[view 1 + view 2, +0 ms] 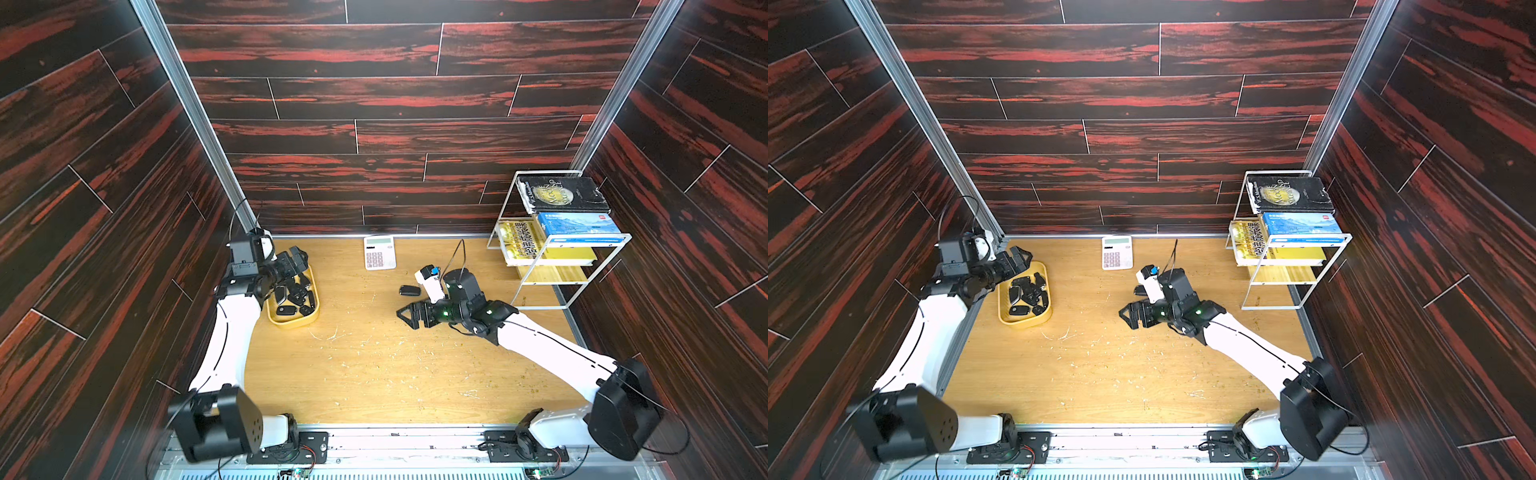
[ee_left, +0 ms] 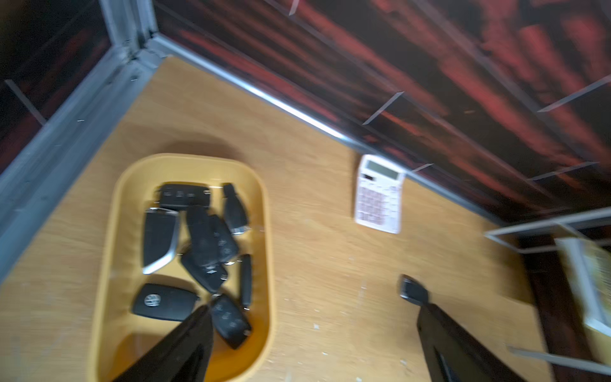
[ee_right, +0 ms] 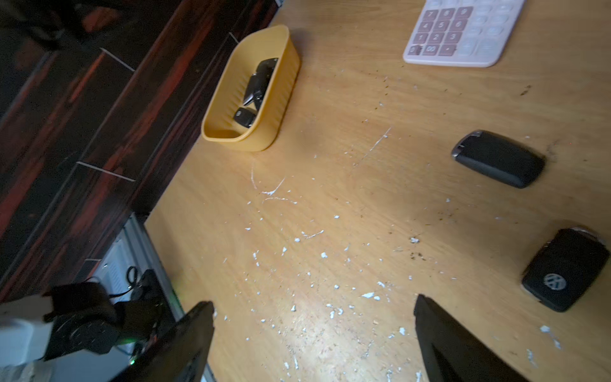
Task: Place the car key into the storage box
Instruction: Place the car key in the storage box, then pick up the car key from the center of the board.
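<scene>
Black jaws spread wide, nothing held: left gripper (image 2: 310, 307) above box (image 2: 105, 264) (several keys (image 2: 201, 238) inside), right gripper (image 3: 312, 301) near plain key (image 3: 497, 158) and badged key (image 3: 565, 269) on table (image 3: 330, 198), well apart from box. Task partway; two left.

Robot lab test booth: aluminium frame (image 1: 197, 116), wood-print wall panels (image 1: 374, 104) boxing tabletop (image 1: 374, 374).

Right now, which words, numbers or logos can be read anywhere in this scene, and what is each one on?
"MOON", "SIXPENCE": gold lettering on the cover of the black hardcover book.
"7 8 9", "4 5 6", "1 2 3", "00": keys of the white desk calculator.
VW roundel: loose black car key fob; another fob in the yellow plastic tray.
Yellow book, blue book: print too blurred to read.
</scene>
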You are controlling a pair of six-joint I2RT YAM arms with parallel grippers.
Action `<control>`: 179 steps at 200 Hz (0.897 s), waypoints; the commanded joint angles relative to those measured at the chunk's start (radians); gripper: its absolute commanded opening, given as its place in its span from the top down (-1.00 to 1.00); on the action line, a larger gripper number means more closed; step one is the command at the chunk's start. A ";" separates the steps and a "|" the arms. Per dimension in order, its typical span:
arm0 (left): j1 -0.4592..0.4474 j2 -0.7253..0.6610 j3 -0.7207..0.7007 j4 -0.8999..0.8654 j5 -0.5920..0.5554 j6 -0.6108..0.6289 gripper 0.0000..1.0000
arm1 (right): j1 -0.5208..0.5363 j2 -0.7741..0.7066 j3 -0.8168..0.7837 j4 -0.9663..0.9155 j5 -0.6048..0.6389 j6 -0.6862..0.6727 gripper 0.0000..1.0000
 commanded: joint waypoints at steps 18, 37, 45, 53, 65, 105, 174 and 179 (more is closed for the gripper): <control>-0.057 -0.162 -0.050 0.054 0.229 -0.067 -1.00 | 0.005 0.103 0.087 -0.151 0.299 0.024 -0.97; -0.074 -0.209 -0.091 0.075 0.300 -0.090 -1.00 | 0.004 0.167 0.137 -0.195 0.435 0.054 -0.97; -0.082 -0.226 -0.110 0.085 0.321 -0.097 -1.00 | 0.002 0.209 0.172 -0.228 0.490 0.071 -0.97; -0.091 -0.240 -0.134 0.095 0.342 -0.097 -1.00 | 0.002 0.253 0.208 -0.260 0.542 0.089 -0.97; -0.101 -0.256 -0.170 0.119 0.366 -0.099 -1.00 | -0.001 0.319 0.253 -0.289 0.579 0.109 -0.97; -0.116 -0.305 -0.260 0.153 0.400 -0.112 -1.00 | -0.031 0.460 0.315 -0.291 0.618 0.170 -0.97; -0.118 -0.305 -0.288 0.196 0.417 -0.134 -1.00 | -0.133 0.500 0.241 -0.210 0.474 0.195 -0.93; -0.118 -0.306 -0.289 0.200 0.417 -0.136 -1.00 | -0.139 0.500 0.232 -0.195 0.454 0.191 -0.90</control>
